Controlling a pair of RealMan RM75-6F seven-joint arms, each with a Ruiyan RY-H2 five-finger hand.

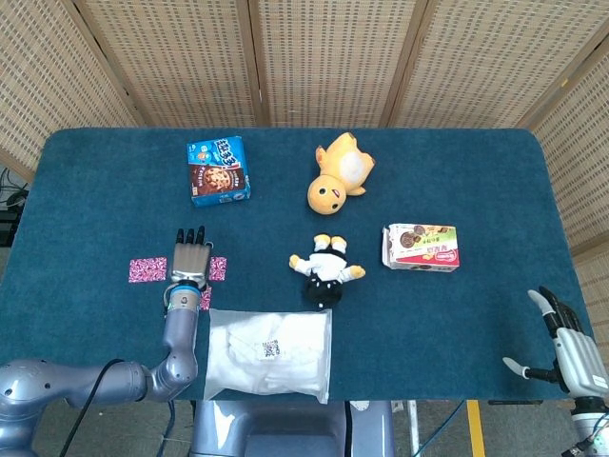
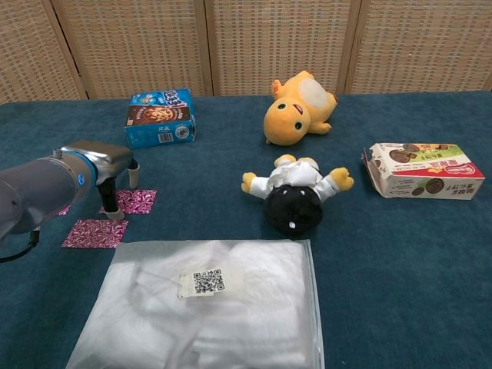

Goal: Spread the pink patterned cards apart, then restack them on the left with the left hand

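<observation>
Three pink patterned cards lie apart at the table's front left. One card [image 1: 147, 270] [image 2: 60, 209] is furthest left, half hidden by my forearm in the chest view. Another card [image 1: 218, 268] [image 2: 136, 201] lies right of my left hand. The third card [image 1: 203, 299] [image 2: 95, 233] sits nearest me, beside the wrist. My left hand [image 1: 189, 262] [image 2: 104, 161] hovers flat between them, fingers spread and holding nothing; one fingertip [image 2: 115, 212] reaches down to the edge of the right card. My right hand [image 1: 563, 338] hangs off the table's front right corner with its fingers apart, holding nothing.
A white plastic bag [image 1: 268, 352] [image 2: 204, 304] lies just right of the cards at the front edge. A blue cookie box [image 1: 219, 170] stands behind them. A black-and-white doll [image 1: 326, 268], a yellow plush [image 1: 340, 173] and a snack box [image 1: 421, 247] fill the middle and right.
</observation>
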